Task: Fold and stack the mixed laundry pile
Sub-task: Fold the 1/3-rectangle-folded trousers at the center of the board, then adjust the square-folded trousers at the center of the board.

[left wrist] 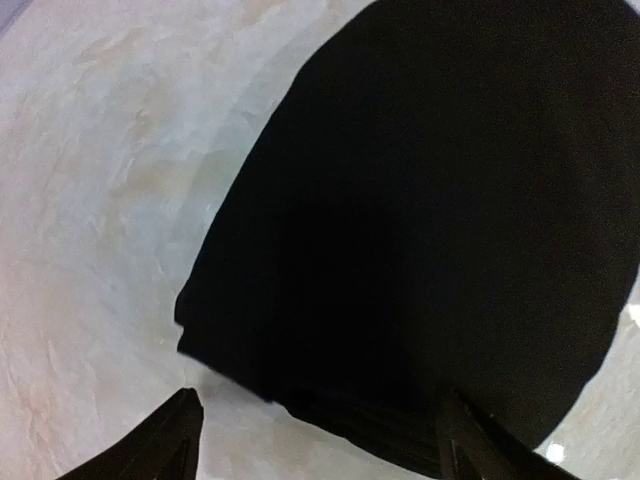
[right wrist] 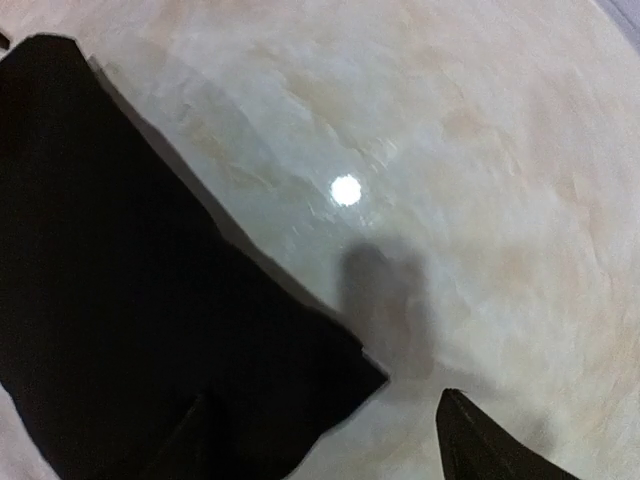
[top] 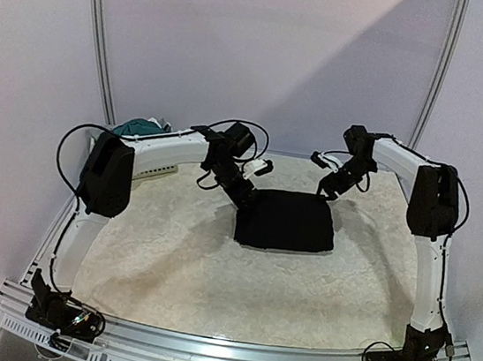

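Top external view: the left gripper (top: 247, 192) hangs over the far left corner of the black trousers (top: 287, 222), and the right gripper (top: 331, 186) hangs just above their far right corner. Both are released, fingers spread wide, grasping nothing. In the left wrist view, the left gripper (left wrist: 320, 398) has its fingertips (left wrist: 185, 415) either side of the trousers' (left wrist: 430, 230) near edge, where stacked folded layers show. In the right wrist view, the right gripper (right wrist: 328, 398) straddles a pointed corner of the trousers (right wrist: 130, 300), one finger over the cloth, the other over the bare table (right wrist: 480, 200) beside it. The trousers lie flat on the table (top: 194, 272) as a neat dark rectangle. Well behind and left of the trousers, at the table's far edge, sits a bunched teal-green garment (top: 134, 127).
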You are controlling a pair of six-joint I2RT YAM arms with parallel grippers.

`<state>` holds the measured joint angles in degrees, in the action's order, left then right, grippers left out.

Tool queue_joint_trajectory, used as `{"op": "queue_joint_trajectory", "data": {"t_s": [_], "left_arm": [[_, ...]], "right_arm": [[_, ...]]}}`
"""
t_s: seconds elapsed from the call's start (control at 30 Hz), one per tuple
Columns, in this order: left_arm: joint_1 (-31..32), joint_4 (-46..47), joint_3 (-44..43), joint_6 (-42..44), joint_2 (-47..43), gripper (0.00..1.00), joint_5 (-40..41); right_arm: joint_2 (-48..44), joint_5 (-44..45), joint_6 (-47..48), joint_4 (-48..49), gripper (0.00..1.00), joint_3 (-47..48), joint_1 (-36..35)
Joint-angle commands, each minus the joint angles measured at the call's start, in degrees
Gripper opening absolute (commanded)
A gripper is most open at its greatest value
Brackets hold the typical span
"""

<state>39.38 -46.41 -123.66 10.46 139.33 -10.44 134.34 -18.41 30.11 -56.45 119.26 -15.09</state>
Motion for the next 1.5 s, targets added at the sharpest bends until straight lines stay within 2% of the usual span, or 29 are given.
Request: {"op": "queue_joint_trajectory", "data": {"t_s": [0.0,0.1,0.23,0.33,0.43,0.6,0.67,0.73,0.9,1.03,1.2,1.33,1.47], "left_arm": [[1.7,18.0,16.1,-8.9,-18.1,0.83,6.6],[2.4,23.7,22.7,-13.8,-23.5,0.83,7.8],[3.6,27.7,24.9,-17.1,-24.0,0.83,4.7],[4.1,30.0,24.1,-21.1,-20.7,0.80,2.5],[4.0,37.4,26.1,-29.3,-17.9,0.74,-1.3],[1.5,60.1,33.0,-48.9,-11.9,0.59,-7.9],[0.4,65.7,34.8,-55.4,-9.2,0.53,-9.5],[-0.5,69.0,36.4,-59.6,-6.9,0.52,-9.2],[-1.8,69.3,37.2,-64.1,-1.9,0.50,-9.5],[-2.0,71.3,37.9,-64.9,-1.5,0.50,-9.8],[-2.0,73.2,38.7,-61.4,-7.1,0.56,-11.4],[-1.7,67.3,39.4,-53.9,-15.0,0.61,-10.0],[-0.8,55.8,41.1,-44.6,-22.4,0.64,-5.0]], "right_arm": [[-18.2,-3.3,-9.0,7.5,0.86,-12.0,1.9],[-25.4,-5.0,-11.6,8.3,0.91,-19.2,1.9],[-26.5,-10.1,-13.7,6.6,0.92,-24.1,2.2],[-24.8,-16.0,-13.6,6.6,0.83,-25.8,2.2],[-23.0,-26.3,-14.3,8.6,0.74,-26.7,2.1],[-13.1,-37.2,-20.2,10.3,0.66,-22.9,2.1],[-9.3,-35.7,-22.1,10.7,0.65,-20.8,2.2],[-5.5,-32.3,-24.1,11.1,0.65,-19.7,2.3],[1.2,-28.7,-27.7,10.6,0.65,-19.2,2.6],[2.1,-28.2,-26.6,8.7,0.68,-19.6,2.6],[-5.9,-27.4,-22.6,6.2,0.74,-21.3,3.5],[-15.4,-24.7,-21.1,6.8,0.81,-24.2,4.1],[-20.0,-22.1,-20.0,6.5,0.84,-27.2,4.1]]}}
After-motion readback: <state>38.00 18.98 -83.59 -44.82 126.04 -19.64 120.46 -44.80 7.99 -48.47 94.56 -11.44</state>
